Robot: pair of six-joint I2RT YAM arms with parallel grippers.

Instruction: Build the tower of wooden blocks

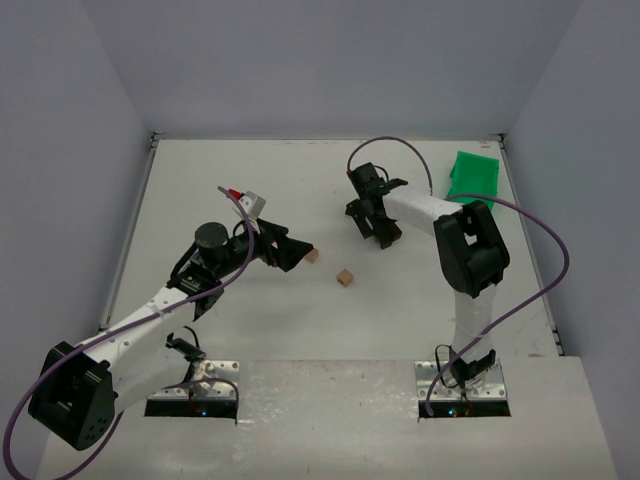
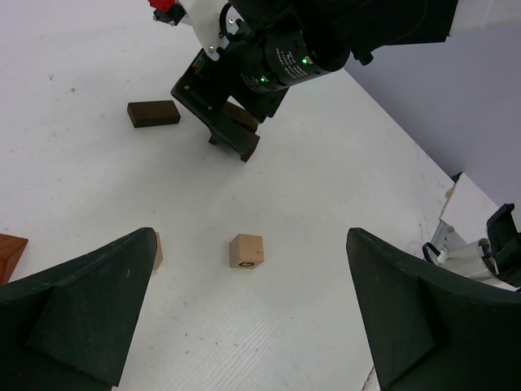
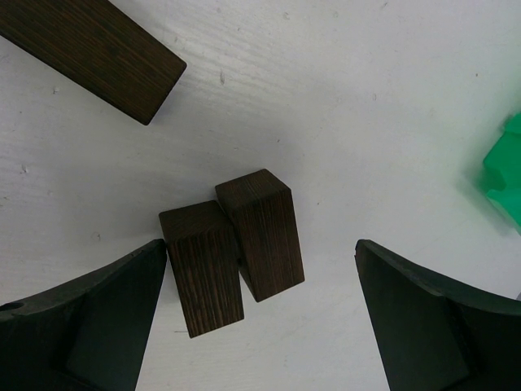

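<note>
Two dark brown blocks (image 3: 202, 277) (image 3: 262, 232) stand upright side by side, touching, between the fingers of my open right gripper (image 3: 260, 244). Its left finger is at the left block's side. A third dark block (image 3: 89, 49) lies flat beyond them. My left gripper (image 2: 250, 236) is open and empty, well above the table. A light tan cube (image 2: 246, 251) sits ahead between its fingers, a second tan block (image 2: 157, 250) peeks from behind its left finger, and a reddish-brown block (image 2: 10, 252) lies at the left edge. The top view shows both grippers (image 1: 298, 250) (image 1: 378, 232) and the two tan blocks (image 1: 312, 256) (image 1: 345, 277).
A green plastic bin (image 1: 475, 175) stands at the back right, to the right of the right gripper, and shows at the right wrist view's edge (image 3: 505, 171). Grey walls enclose the white table (image 1: 250, 190) on three sides. The right arm's cable loops above the table.
</note>
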